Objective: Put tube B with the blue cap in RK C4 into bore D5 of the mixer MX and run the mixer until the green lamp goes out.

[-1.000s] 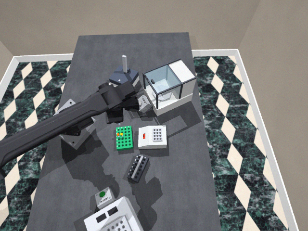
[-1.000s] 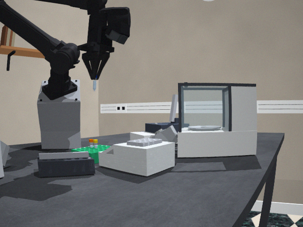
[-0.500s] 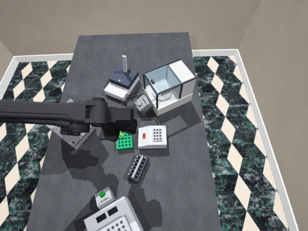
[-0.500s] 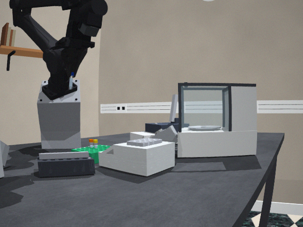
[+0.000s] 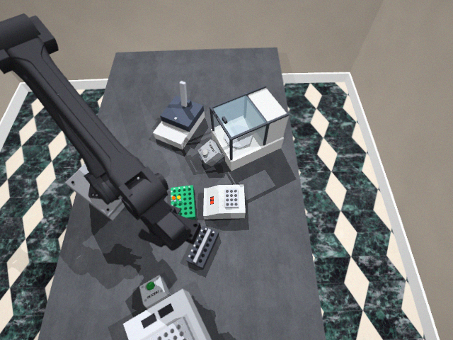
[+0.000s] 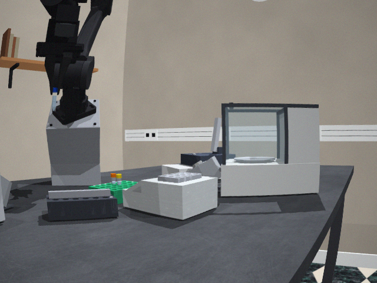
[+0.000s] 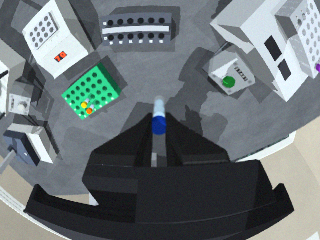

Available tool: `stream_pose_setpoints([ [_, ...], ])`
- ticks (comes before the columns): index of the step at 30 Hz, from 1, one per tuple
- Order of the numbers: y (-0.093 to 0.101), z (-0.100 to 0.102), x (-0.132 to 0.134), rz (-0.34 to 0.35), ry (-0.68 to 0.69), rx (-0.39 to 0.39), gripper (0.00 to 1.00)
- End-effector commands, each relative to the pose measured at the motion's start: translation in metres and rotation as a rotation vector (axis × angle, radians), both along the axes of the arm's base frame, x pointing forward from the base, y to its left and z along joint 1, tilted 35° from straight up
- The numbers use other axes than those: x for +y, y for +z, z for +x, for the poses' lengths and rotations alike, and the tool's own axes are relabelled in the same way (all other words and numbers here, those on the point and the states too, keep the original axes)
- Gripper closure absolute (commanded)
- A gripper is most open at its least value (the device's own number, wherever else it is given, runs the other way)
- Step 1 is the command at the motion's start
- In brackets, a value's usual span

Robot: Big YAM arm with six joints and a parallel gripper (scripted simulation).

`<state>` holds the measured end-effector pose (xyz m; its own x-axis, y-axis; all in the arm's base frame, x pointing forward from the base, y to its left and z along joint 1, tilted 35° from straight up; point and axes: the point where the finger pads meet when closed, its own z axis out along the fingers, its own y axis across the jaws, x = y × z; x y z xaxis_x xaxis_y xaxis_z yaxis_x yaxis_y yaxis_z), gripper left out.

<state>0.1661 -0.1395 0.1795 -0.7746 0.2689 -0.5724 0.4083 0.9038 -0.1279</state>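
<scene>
My gripper (image 7: 158, 118) is shut on tube B (image 7: 159, 116), a clear tube with a blue cap that hangs upright from the fingertips. In the side view the tube (image 6: 54, 98) is high above the bench, in front of the arm's pedestal. In the overhead view the arm hides the tube. The mixer MX (image 7: 276, 44) is white, with two dark windows and a grid of bores. It lies at the upper right of the wrist view and at the bottom edge of the overhead view (image 5: 164, 324). The green rack RK (image 7: 91, 91) lies below and to the right of the gripper in the side view.
An orange-capped and a yellow-capped tube stand in the rack. A small grey box with a green round button (image 5: 152, 287) sits beside the mixer. The dark magnet block (image 5: 202, 246), the white dry block (image 5: 224, 201), the glass-walled balance (image 5: 248, 126) and the spectrophotometer (image 5: 179, 122) stand further along the bench.
</scene>
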Motion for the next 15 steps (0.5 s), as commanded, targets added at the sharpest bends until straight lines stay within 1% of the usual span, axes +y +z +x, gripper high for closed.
stream_pose_setpoints([
  [1,0.038,0.005,-0.04,-0.058,0.05,-0.014,0.91],
  [3,0.042,0.003,-0.056,-0.029,0.001,-0.031,0.91],
  [4,0.045,0.002,-0.065,-0.03,0.001,-0.03,0.91],
  [6,0.049,0.0,-0.081,0.0,-0.048,-0.048,0.91],
  [7,0.052,0.0,-0.089,-0.001,-0.048,-0.047,0.91],
  [11,0.061,-0.004,-0.122,0.045,-0.125,-0.075,0.91],
  [13,0.061,-0.004,-0.122,0.045,-0.125,-0.075,0.91],
  [15,0.066,-0.006,-0.138,0.088,-0.196,-0.104,0.91],
])
